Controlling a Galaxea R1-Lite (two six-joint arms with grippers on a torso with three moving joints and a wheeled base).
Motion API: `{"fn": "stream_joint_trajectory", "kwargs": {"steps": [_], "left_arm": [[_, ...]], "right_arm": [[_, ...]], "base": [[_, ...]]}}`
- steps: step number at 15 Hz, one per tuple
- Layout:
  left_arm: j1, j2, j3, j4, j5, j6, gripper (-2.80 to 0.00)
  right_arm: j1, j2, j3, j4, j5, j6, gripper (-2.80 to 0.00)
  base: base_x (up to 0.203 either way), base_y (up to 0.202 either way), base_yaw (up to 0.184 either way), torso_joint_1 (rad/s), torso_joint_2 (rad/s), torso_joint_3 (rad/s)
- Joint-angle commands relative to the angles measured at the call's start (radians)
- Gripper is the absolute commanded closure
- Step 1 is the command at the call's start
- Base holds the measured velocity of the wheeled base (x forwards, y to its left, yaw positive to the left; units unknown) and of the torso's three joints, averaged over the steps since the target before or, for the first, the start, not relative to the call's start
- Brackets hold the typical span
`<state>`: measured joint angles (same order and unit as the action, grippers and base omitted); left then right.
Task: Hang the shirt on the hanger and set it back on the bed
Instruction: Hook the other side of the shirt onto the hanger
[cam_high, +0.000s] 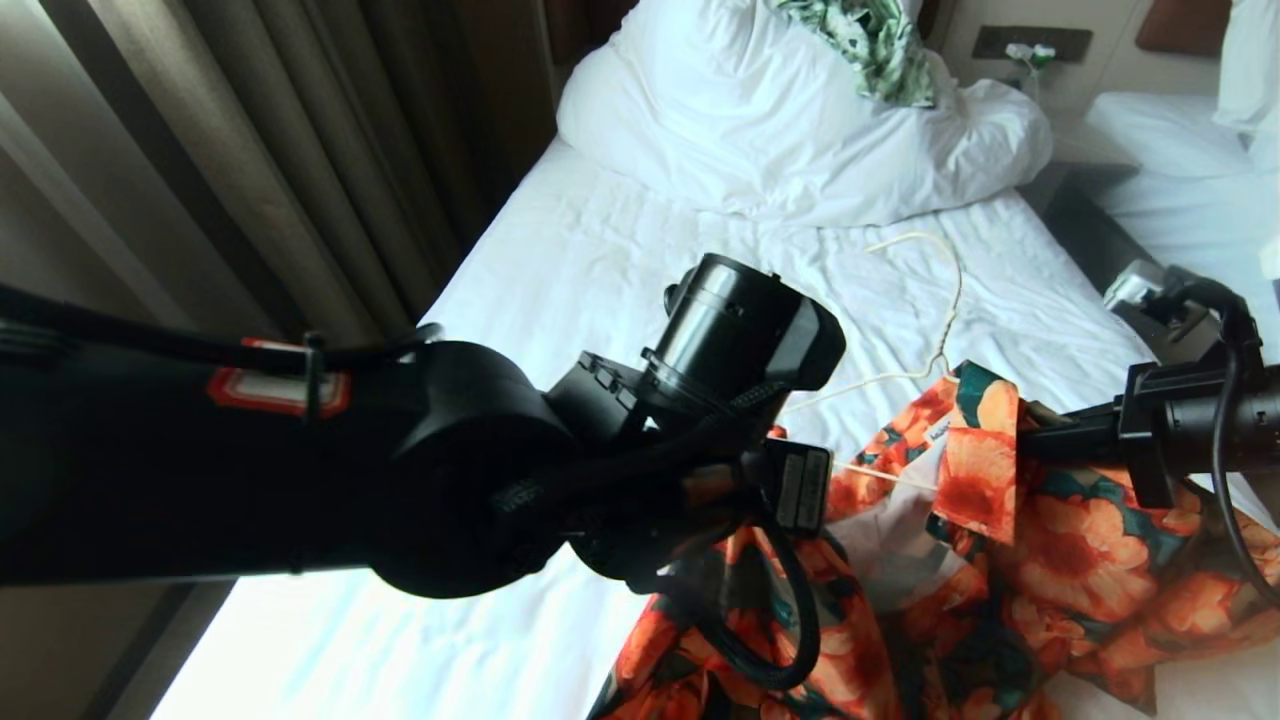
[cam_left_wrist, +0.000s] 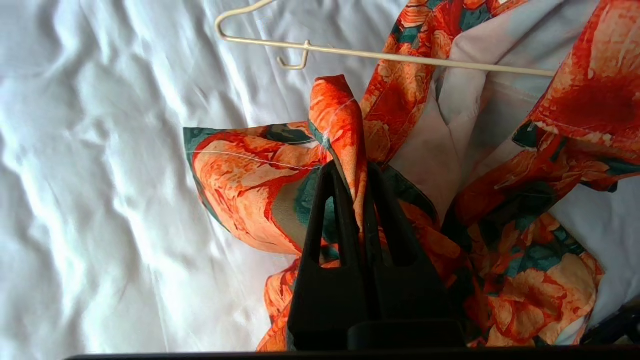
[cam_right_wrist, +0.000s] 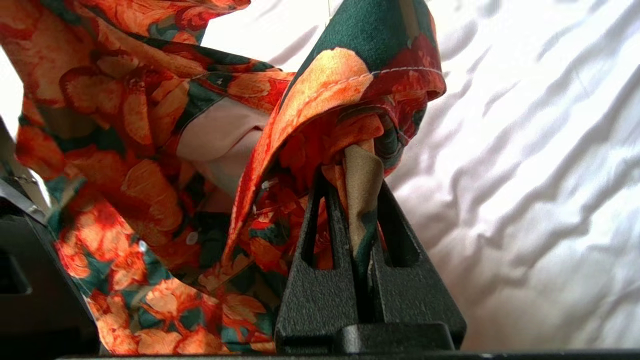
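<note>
The shirt (cam_high: 1050, 560), orange-red flowers on dark green, is held up over the near part of the bed (cam_high: 600, 260), with both grippers in its cloth. My left gripper (cam_left_wrist: 350, 172) is shut on a fold of the shirt (cam_left_wrist: 240, 170) at its left edge. My right gripper (cam_right_wrist: 352, 185) is shut on a bunched edge of the shirt (cam_right_wrist: 325, 90) near the collar; in the head view the right gripper (cam_high: 1040, 435) comes in from the right. The cream wire hanger (cam_high: 945, 300) is held up off the sheet with the shirt, its hook pointing toward the pillows. One arm of the hanger (cam_left_wrist: 400, 56) runs under the open neck of the shirt.
A bulky white duvet and pillow (cam_high: 760, 110) are piled at the head of the bed, with a green-and-white leaf garment (cam_high: 880, 50) on top. Brown curtains (cam_high: 300, 150) hang along the left side. A second white bed (cam_high: 1180, 160) stands at the right across a dark gap (cam_high: 1090, 220).
</note>
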<state>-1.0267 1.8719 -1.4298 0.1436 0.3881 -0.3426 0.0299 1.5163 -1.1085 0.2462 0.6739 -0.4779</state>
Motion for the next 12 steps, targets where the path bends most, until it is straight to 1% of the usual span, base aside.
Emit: {"fn": "stream_joint_trajectory", "kwargs": {"steps": [1,3,6,8,9,12], "left_arm": [[0.014,-0.045,-0.001,0.002,0.003,-0.003,0.00],[0.040,-0.079,0.003,0.003,0.005,-0.003,0.00],[0.092,-0.151,-0.017,0.010,0.008,0.007,0.00],[0.116,-0.190,-0.063,0.064,0.009,0.010,0.00],[0.130,-0.208,-0.077,0.072,0.009,0.010,0.00],[0.157,-0.251,-0.085,0.066,0.004,0.011,0.00]], "right_arm": [[0.016,-0.004,-0.028,0.011,0.010,0.007,0.00],[0.031,-0.021,-0.038,0.022,0.014,0.007,0.00],[0.031,-0.036,-0.039,0.012,0.033,0.007,0.00],[0.028,-0.026,-0.066,0.008,0.034,0.007,0.00],[0.028,-0.010,-0.082,0.002,0.036,0.007,0.00],[0.030,0.062,-0.146,-0.096,0.037,0.019,0.00]], "base": [[0.000,0.000,0.000,0.000,0.00,0.000],[0.000,0.000,0.000,0.000,0.00,0.000],[0.000,0.000,0.000,0.000,0.00,0.000],[0.000,0.000,0.000,0.000,0.00,0.000],[0.000,0.000,0.000,0.000,0.00,0.000],[0.000,0.000,0.000,0.000,0.00,0.000]]}}
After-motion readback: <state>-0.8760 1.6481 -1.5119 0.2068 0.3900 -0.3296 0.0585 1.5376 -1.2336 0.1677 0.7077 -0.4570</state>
